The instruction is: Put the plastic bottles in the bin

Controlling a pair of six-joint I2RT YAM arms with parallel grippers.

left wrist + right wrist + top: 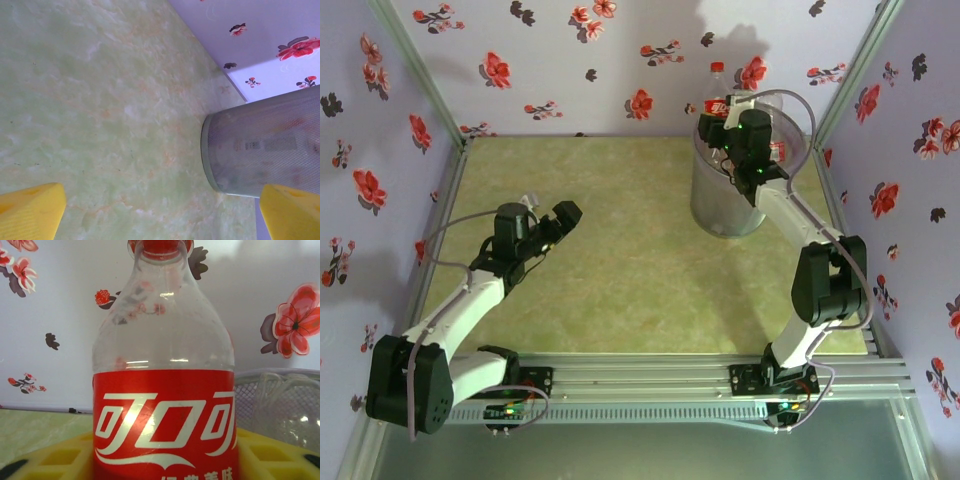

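- The clear plastic bottle with a red cap and red label stands upright between the yellow fingers of the right gripper, above the rim of the grey cylindrical mesh bin at the far right of the green marbled bench.
- The pictures do not show whether the right gripper is clamping the bottle or letting it go.
- The left gripper hangs wide open with nothing in it, well apart from the bin.
- Red patches showing through the bin wall suggest other bottles are already inside, though how many cannot be told. The task looks near its end, with this bottle left to drop in.
- The label carries large white Chinese characters, 可口可, in Coca-Cola's Chinese script with its white ribbon below. A smaller row beneath is cut off.
- A dark printed strip shows on the bin in the left wrist view, too blurred to read.
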